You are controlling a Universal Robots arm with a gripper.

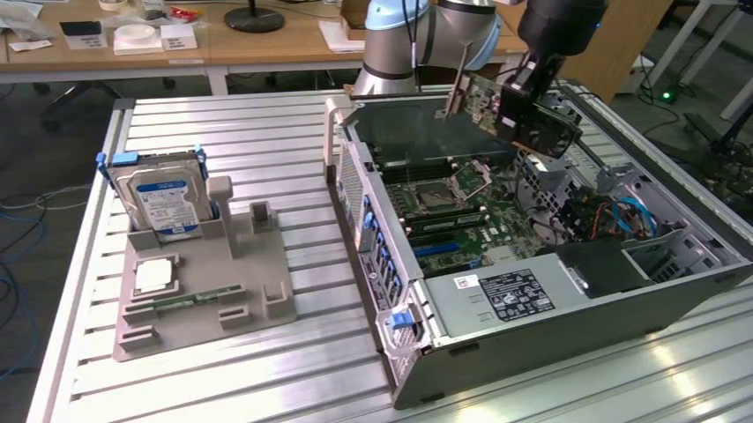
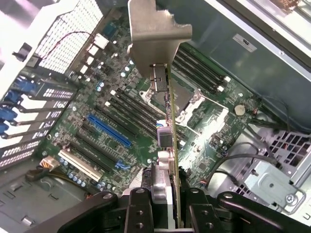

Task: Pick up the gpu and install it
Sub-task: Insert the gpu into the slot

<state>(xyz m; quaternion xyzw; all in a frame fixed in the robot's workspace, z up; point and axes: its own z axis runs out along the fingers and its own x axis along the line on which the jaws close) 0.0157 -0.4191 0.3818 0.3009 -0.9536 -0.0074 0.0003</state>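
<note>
The gpu hangs tilted in the air above the open computer case, over its far end. My gripper is shut on the card's upper edge. In the wrist view the gpu shows edge-on, its grey metal end bracket pointing away from me, and my gripper clamps it from both sides with the black fingers. Below the card lies the green motherboard with a blue slot and several black slots beside it.
A grey fixture at the exterior view's left holds a silver hard drive, a small chip and a green memory stick. The case's upright walls and drive cage ring the motherboard. Cables lie inside.
</note>
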